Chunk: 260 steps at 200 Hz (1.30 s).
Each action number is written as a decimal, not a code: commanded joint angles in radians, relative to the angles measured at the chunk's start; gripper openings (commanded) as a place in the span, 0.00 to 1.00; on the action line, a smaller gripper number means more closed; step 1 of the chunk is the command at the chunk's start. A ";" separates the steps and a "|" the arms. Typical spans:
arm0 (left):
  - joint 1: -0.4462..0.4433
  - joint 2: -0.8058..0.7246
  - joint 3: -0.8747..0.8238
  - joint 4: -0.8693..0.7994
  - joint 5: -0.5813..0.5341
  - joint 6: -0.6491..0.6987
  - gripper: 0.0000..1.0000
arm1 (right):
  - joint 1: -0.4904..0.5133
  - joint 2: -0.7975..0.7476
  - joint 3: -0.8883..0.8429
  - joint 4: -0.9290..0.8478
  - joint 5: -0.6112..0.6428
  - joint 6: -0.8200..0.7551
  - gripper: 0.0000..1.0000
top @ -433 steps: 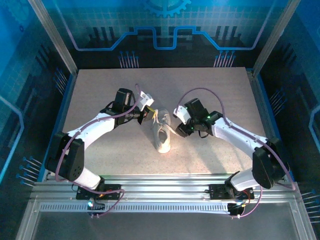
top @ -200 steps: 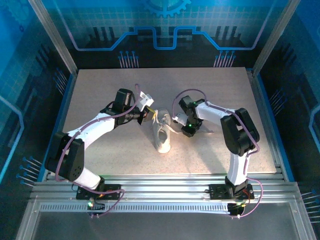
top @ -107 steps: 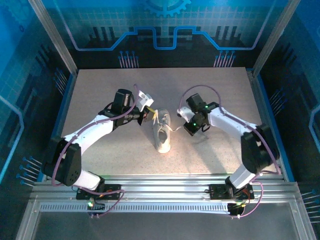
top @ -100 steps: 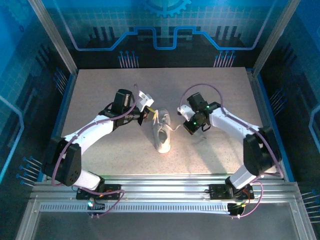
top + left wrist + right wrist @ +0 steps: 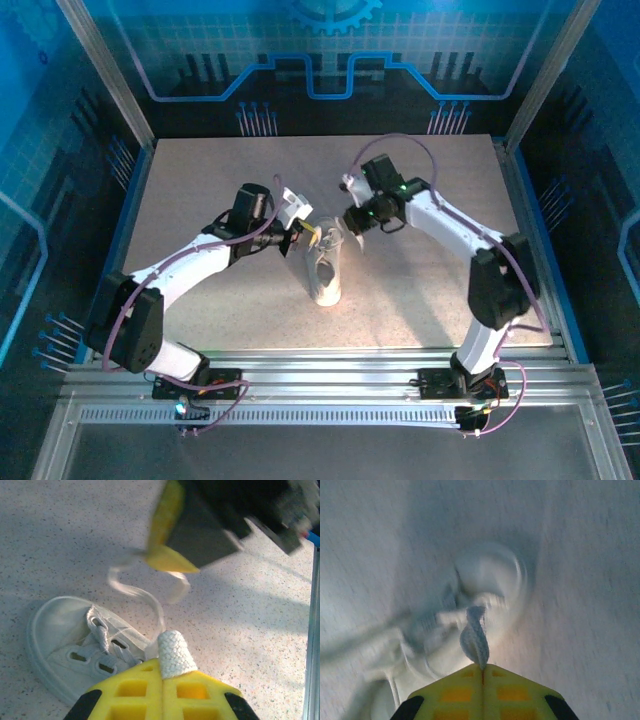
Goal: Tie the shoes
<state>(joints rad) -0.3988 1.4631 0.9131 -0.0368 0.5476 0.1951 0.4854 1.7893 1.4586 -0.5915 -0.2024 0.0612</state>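
With the sneaker lying centrally on the bench, the left hand and right hand are each pinching one of its laces over its far end, apparently crossing them, which is calling next for tucking one under the other.

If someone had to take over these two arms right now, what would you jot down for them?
Left gripper: jaws shut on one white lace end.
Right gripper: jaws shut on the other white lace.
Small white low-top sneaker: mid-table on the speckled beige tabletop, between both grippers.
Done: both laces gripped.
To do: cross, knot, form the bow; none shows yet.
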 commanded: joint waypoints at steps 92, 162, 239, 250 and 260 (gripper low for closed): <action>-0.033 -0.041 -0.077 0.074 0.019 -0.056 0.03 | 0.061 0.117 0.190 0.163 -0.302 0.183 0.53; 0.010 0.005 -0.026 0.074 0.086 -0.054 0.03 | -0.041 -0.160 -0.142 0.337 -0.413 0.204 0.56; 0.072 0.072 0.077 -0.025 0.207 -0.038 0.03 | 0.000 -0.169 -0.313 0.501 -0.530 0.201 0.56; 0.078 0.081 0.092 -0.046 0.222 -0.030 0.03 | 0.002 -0.152 -0.304 0.495 -0.536 0.189 0.55; 0.084 0.087 0.102 -0.059 0.232 -0.027 0.03 | 0.004 -0.139 -0.297 0.492 -0.542 0.179 0.55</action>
<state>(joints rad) -0.3325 1.5311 0.9661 -0.0307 0.7002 0.1368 0.4763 1.6161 1.1343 -0.1341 -0.6956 0.2699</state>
